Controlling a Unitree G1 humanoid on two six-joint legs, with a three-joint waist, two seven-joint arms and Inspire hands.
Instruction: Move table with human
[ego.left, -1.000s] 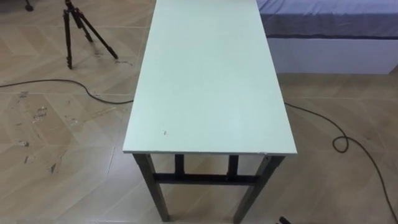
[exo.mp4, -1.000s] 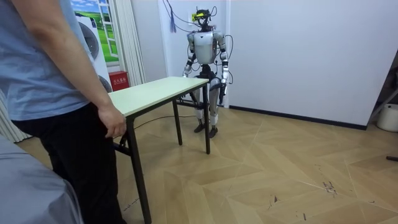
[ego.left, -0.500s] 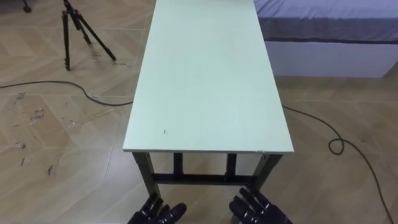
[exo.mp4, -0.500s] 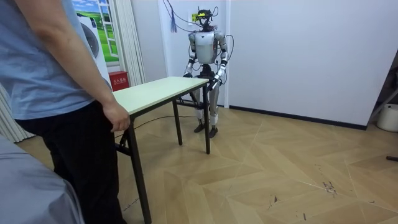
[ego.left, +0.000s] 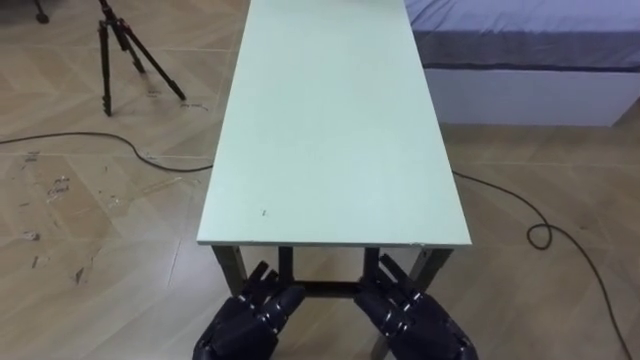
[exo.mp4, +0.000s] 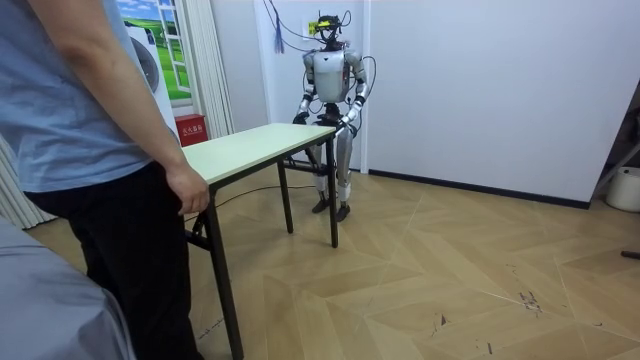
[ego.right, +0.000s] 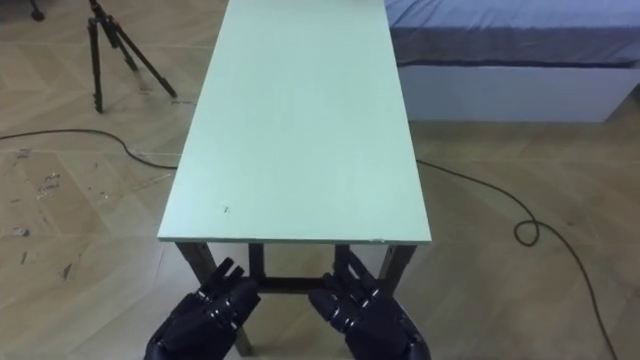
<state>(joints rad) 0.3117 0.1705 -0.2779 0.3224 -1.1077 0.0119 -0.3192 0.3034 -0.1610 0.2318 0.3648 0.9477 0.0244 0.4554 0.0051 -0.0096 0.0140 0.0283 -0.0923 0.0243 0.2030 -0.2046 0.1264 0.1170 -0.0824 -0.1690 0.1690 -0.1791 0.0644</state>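
Left hand (ego.left: 250, 316) and right hand (ego.left: 410, 318) just came up toward the table's (ego.left: 335, 120) near edge, fingers spread, so no grip yet.

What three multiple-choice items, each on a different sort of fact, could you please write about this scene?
1. Where are the left hand and right hand?
A) flat on the tabletop
B) at the near end of the table, off its top
C) on a tripod
2. What colour is the table's top?
A) red
B) pale green
C) black
3. How are both hands?
A) open, fingers straight
B) curled round a leg
C) pinching a cable
Answers:
1 B: in the eye views both hands show below the near edge, off the top.
2 B: the top is pale green throughout.
3 A: the fingers are spread and hold nothing.
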